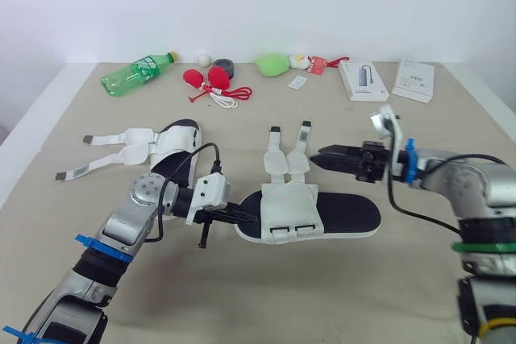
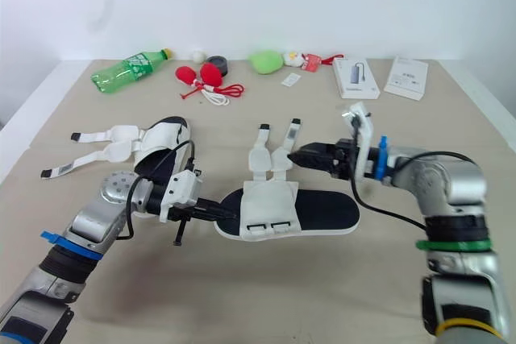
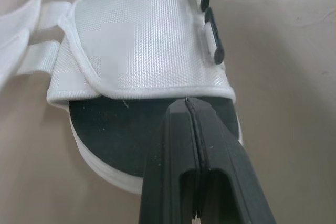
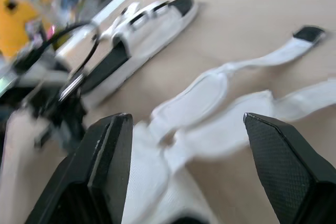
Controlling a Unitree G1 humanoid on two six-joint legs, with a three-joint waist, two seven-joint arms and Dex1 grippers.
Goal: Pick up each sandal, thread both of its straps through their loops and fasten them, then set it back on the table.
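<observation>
A white sandal with a black insole (image 1: 339,213) lies mid-table, its two unfastened straps (image 1: 287,155) stretched toward the far side. My left gripper (image 1: 244,217) is shut, its tip touching the sandal's left end just under the white upper (image 3: 147,40). My right gripper (image 1: 321,154) hovers open beside the strap ends; in the right wrist view its black fingers (image 4: 105,156) stand wide apart with the straps (image 4: 210,98) beyond them. A second sandal (image 1: 176,144) lies at the left with its straps (image 1: 105,155) spread out leftward.
Along the far edge lie a green bottle (image 1: 137,72), a red item with white cord (image 1: 213,83), a grey tape roll (image 1: 222,64), a green plush (image 1: 274,64) and two white boxes (image 1: 363,80) (image 1: 414,80). Bare tabletop (image 1: 322,296) lies in front of the sandal.
</observation>
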